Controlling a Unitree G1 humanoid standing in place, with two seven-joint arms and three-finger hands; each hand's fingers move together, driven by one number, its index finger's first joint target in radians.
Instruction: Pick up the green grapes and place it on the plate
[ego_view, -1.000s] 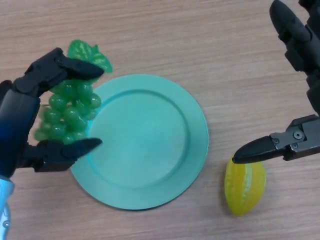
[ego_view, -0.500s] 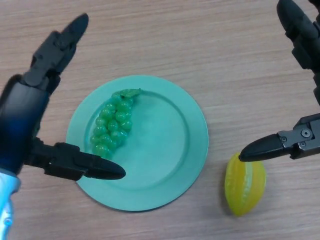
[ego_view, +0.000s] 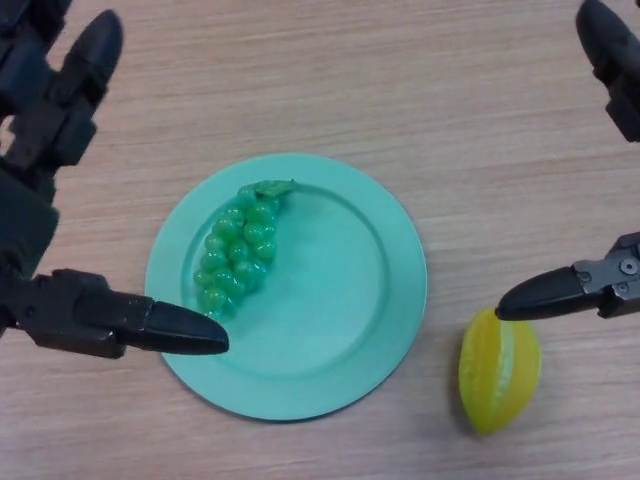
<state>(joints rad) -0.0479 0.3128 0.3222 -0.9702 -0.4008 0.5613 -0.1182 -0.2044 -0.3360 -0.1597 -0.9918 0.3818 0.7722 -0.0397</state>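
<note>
Wooden table (ego_view: 330, 80), pale brown grain, seen from above.

Item 1: plate (ego_view: 340, 330), round, teal green, set flat near the middle of the table.

Item 2: green grapes (ego_view: 238, 255), one bunch with a leaf at its upper end, laid on the left half of the plate, inside the rim, touched by neither hand.

Item 3: yellow fruit (ego_view: 499, 368), ribbed, laid on the table just beside the plate's lower right edge, apart from it.

Item 4: left hand (ego_view: 40, 200), black, shown at the left edge; fingers and thumb are spread wide and straight, nothing is held. The thumb tip is seen over the plate's lower left rim, near the grapes but apart from them.

Item 5: right hand (ego_view: 585, 290), black, shown at the right edge; it is spread wide, nothing is held, and one tip is seen just above the yellow fruit.
</note>
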